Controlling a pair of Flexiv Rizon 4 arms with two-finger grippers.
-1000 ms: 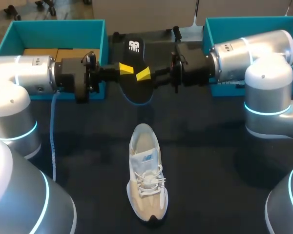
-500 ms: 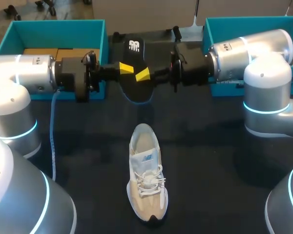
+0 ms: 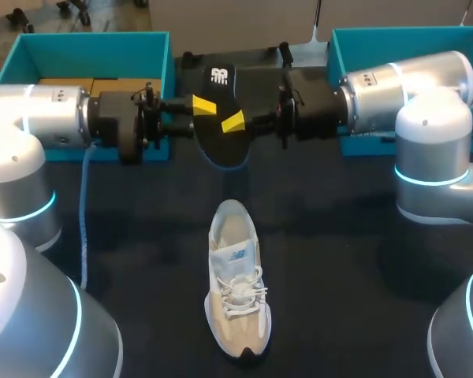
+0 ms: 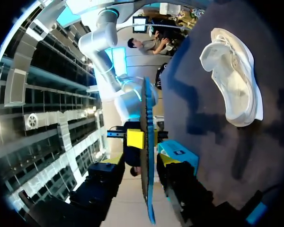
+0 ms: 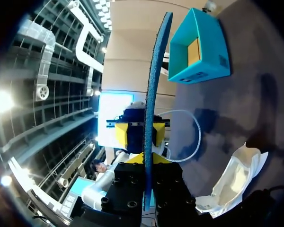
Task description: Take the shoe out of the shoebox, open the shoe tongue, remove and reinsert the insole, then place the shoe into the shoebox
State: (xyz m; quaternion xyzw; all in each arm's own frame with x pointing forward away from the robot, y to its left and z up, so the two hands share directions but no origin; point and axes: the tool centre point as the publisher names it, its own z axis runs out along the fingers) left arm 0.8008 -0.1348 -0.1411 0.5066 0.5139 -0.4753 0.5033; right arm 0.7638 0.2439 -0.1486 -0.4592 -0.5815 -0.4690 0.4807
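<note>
A black insole [image 3: 221, 118] hangs in the air over the back of the table, between my two grippers. My right gripper [image 3: 232, 122] is shut on its right edge; in the right wrist view the insole [image 5: 154, 94] stands edge-on out of that gripper [image 5: 147, 165]. My left gripper [image 3: 201, 106] is open at the insole's left edge, with its fingers apart on either side of the insole [image 4: 146, 179] in the left wrist view. The white and beige shoe [image 3: 236, 287] lies on the table below, heel toward the insole, also seen as the shoe [image 4: 234, 80] and the shoe [image 5: 232, 184].
A teal shoebox [image 3: 87, 47] with cardboard inside stands at the back left. A second teal box part [image 3: 394, 35] stands at the back right behind my right arm. A pale cable [image 3: 84, 213] hangs from my left arm down to the dark tabletop.
My left gripper has opened and let go of the insole's left edge. My right gripper has closed onto the right edge. The insole and shoe have stayed in place.
</note>
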